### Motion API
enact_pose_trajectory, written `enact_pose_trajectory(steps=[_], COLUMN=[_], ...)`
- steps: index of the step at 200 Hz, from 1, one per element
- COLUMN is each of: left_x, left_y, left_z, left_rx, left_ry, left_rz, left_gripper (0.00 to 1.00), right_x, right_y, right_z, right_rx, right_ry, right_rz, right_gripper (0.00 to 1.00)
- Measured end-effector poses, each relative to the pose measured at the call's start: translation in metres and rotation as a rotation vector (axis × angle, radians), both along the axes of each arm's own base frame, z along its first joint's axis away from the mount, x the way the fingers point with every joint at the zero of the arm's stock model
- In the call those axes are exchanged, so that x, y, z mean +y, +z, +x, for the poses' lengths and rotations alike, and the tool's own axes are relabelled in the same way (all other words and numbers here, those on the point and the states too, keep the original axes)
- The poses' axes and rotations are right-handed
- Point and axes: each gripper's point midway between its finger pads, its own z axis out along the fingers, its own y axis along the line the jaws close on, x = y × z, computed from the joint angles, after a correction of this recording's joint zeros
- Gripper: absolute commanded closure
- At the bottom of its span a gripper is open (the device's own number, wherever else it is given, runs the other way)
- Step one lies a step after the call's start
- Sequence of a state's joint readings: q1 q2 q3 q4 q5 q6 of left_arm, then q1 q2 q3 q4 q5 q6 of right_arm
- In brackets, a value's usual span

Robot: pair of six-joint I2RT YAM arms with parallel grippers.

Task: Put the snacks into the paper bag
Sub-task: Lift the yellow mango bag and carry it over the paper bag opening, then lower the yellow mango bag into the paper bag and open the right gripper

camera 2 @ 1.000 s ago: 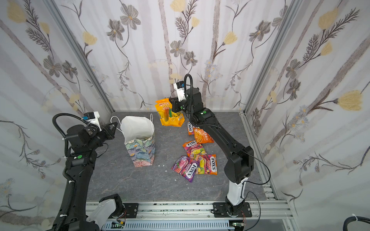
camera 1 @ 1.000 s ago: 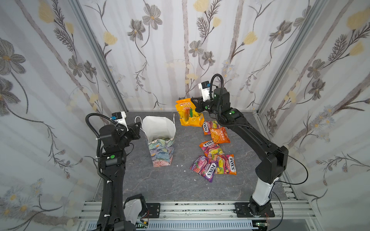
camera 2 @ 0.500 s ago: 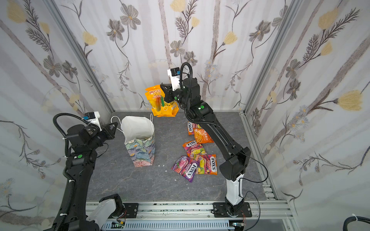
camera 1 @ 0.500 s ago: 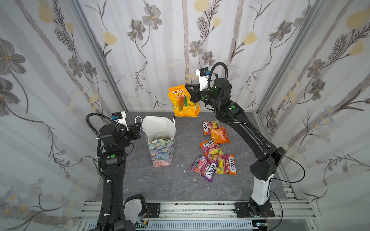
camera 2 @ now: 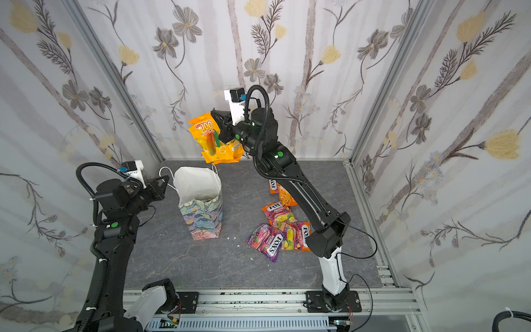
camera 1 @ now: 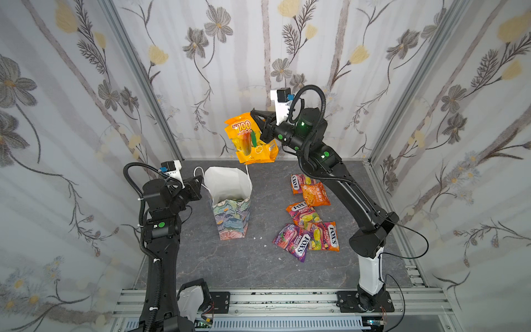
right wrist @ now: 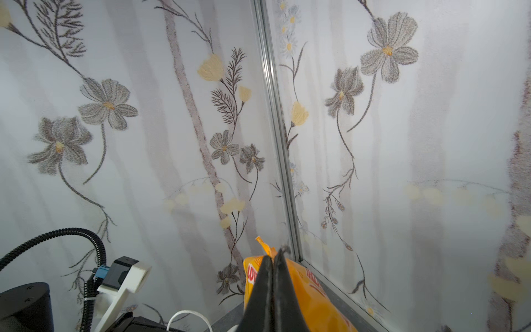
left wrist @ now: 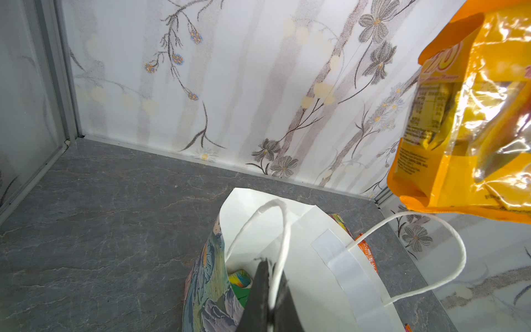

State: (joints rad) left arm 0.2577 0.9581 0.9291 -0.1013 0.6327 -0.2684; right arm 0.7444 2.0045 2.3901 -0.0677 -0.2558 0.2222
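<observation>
The paper bag (camera 1: pixel 233 221) (camera 2: pixel 202 218) stands upright and open on the grey table, white inside (left wrist: pixel 316 276). My left gripper (camera 1: pixel 198 186) (camera 2: pixel 161 187) (left wrist: pixel 270 263) is shut on its near cord handle (left wrist: pixel 283 230). A green pack (left wrist: pixel 240 290) lies inside. High above the bag's far rim hangs an orange "LOT 100" pouch (camera 1: pixel 248 140) (camera 2: pixel 212 140) (left wrist: pixel 465 115) (right wrist: pixel 311 290), with my right gripper (camera 1: pixel 260 125) (camera 2: pixel 222 122) (right wrist: pixel 274 255) shut on its top edge. Several FOX'S snacks (camera 1: pixel 304 214) (camera 2: pixel 277 214) and an orange pouch (camera 1: pixel 315 195) lie right of the bag.
Floral walls close in the table on three sides, and the held pouch hangs near the back wall (camera 1: pixel 218 72). A metal rail (camera 1: pixel 273 299) runs along the front edge. Small white crumbs (camera 1: pixel 260 238) lie between the bag and the snack pile.
My right gripper has lifted the orange pouch off the table's back and carried it up and left, to above the bag's far side. The left arm and the bag have not moved.
</observation>
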Motion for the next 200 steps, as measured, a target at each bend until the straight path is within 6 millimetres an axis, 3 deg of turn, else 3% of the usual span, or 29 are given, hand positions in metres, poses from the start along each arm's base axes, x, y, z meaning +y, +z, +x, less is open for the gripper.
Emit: enact_pose_trajectory(steps=[100,131,157,200], left_x=[0.000,0.000,-0.001,-0.001], left_y=[0.001,0.002,0.002,0.003], left_z=[0.000,-0.001,-0.002,-0.002], left_rx=[-0.002,-0.007,-0.007,-0.008], left_ry=[-0.001,0.000,0.000,0.000], left_rz=[0.000,0.002,0.002,0.002], left_gripper=[1.00,1.00,1.00,1.00], right_x=[0.052,0.065,0.083,0.100], right_y=[-0.002,-0.032,-0.061,-0.089], right_z=[-0.045,-0.030,-0.035,-0.042], right_rx=[-0.078,-0.043,-0.019,-0.046], right_ry=[0.049,-0.036,-0.076,-0.229], right_rz=[-0.029,-0.097,-0.187,-0.295], right_gripper=[1.00,1.00,1.00,1.00])
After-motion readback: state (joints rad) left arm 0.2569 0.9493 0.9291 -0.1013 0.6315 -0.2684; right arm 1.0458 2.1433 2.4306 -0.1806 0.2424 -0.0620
